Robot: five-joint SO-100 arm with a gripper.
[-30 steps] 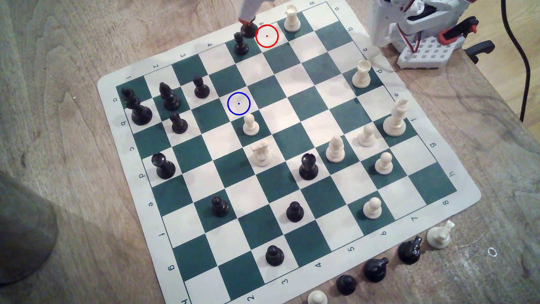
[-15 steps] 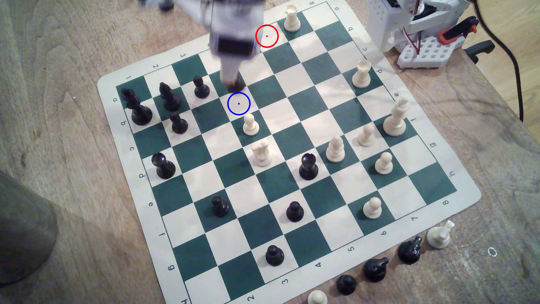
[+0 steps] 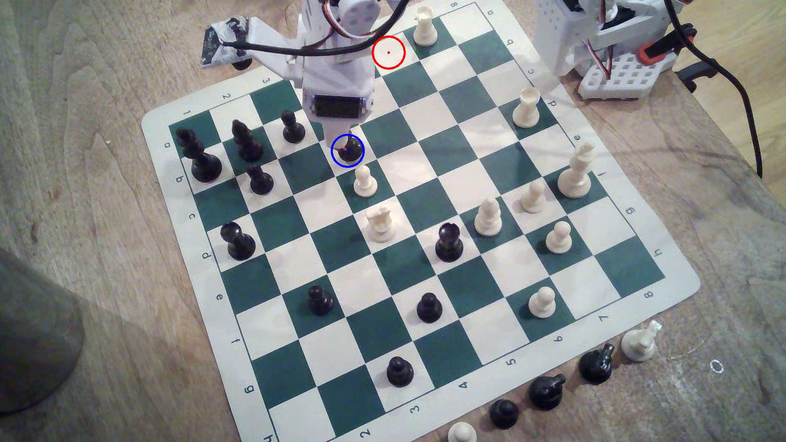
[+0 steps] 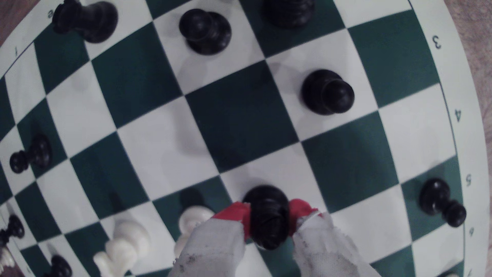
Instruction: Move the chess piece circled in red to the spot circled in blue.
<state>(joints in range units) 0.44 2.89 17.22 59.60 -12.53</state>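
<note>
The red-tipped fingers (image 4: 234, 213) pinch the black bishop (image 4: 269, 218) from both sides, one tip pressed against each flank of its upper body, as the wrist view shows. In the exterior view the bishop (image 3: 349, 151) sits inside the blue ring (image 3: 347, 151), its round base over the cream square; whether the base touches the board (image 3: 425, 204) cannot be told. The gripper (image 3: 346, 142) reaches down from the white arm (image 3: 338, 76), which hangs over the board's far edge with black cables looped across it. A white pawn (image 3: 365, 182) stands just beside the ring on the near side, on the adjoining green square. A black pawn (image 3: 292, 126) stands near the ring on the exterior view's left. The red ring (image 3: 388, 52) lies well apart from the blue one, toward the far edge, on a bare cream square. A white rook (image 3: 424, 26) stands just beside that red ring, on the exterior view's right. The board rests on a wooden table (image 3: 85, 170).
</note>
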